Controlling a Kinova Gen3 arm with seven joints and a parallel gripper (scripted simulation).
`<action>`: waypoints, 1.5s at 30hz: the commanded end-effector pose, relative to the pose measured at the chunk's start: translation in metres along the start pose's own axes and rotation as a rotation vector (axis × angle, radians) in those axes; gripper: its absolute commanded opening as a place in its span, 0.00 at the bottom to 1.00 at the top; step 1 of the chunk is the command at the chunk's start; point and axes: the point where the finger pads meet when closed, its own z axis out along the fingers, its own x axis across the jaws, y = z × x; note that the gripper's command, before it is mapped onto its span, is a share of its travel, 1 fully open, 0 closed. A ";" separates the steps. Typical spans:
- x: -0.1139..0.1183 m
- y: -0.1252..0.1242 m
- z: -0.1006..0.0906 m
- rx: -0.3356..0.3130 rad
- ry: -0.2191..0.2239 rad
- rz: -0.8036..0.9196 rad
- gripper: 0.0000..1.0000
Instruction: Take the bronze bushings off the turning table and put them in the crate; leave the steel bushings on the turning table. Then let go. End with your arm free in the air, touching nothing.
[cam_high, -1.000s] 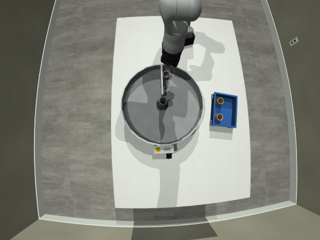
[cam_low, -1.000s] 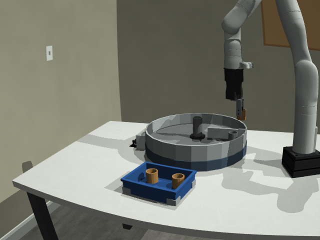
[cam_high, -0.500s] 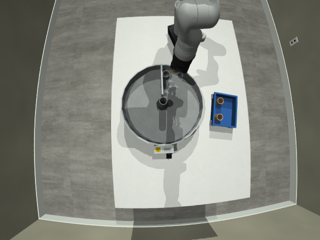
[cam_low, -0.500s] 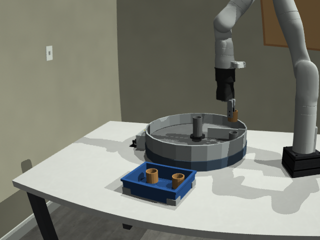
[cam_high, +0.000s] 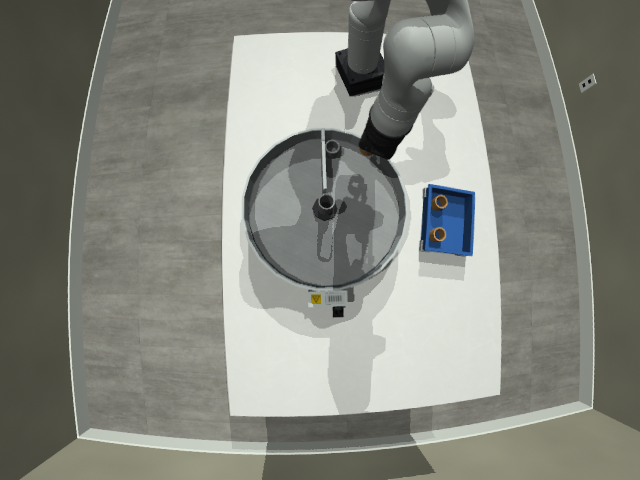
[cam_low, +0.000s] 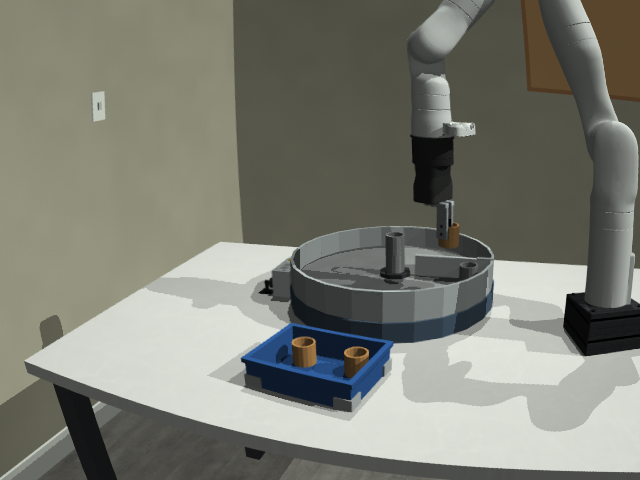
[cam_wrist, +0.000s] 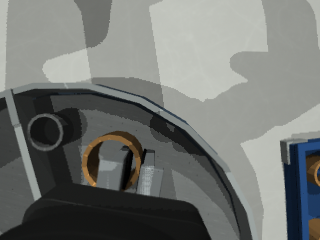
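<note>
1. Turntable (cam_high: 250, 216) (cam_low: 356, 304) (cam_wrist: 235, 192): a steel bushing (cam_high: 338, 150) (cam_low: 468, 270) (cam_wrist: 30, 132) is found standing upright beside the divider (cam_high: 324, 160) (cam_low: 439, 265) (cam_wrist: 26, 160). It is to be left there. No loose bronze piece is seen on the visible part of the plate.

2. Crate (cam_high: 472, 222) (cam_low: 305, 384) (cam_wrist: 294, 200): two bronze bushings are seated upright along the side nearest the turntable, the rear bushing (cam_high: 435, 207) (cam_low: 355, 366) (cam_wrist: 310, 167) and the front bushing (cam_high: 435, 239) (cam_low: 304, 356) (cam_wrist: 315, 230). Floor space remains on the far side; setting down there is advised.

3. Gripper (cam_high: 381, 144) (cam_low: 446, 229) (cam_wrist: 137, 162): clenched on a bronze bushing's wall, one finger inside the bore and one outside. The transfer is judged to be in hand, probably the last.

4. Held bushing (cam_high: 364, 151) (cam_low: 454, 236) (cam_wrist: 113, 136): hung inside the turntable's rim outline, apart from the plate. Whether its base clears the rim cannot be told — height should be confirmed before the rim is crossed. Gentle travel is called for, as a one-sided wall grip may let the piece swing. It should be lowered level until seated, and the fingers opened only slightly, then drawn straight up — a sideways pull on the inner finger could tip it.
</note>
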 end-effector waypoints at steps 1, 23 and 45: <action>0.010 -0.002 0.003 0.007 -0.002 -0.025 0.00; 0.061 0.009 0.003 0.006 -0.001 -0.024 0.00; 0.123 0.022 0.002 0.004 0.000 -0.024 0.00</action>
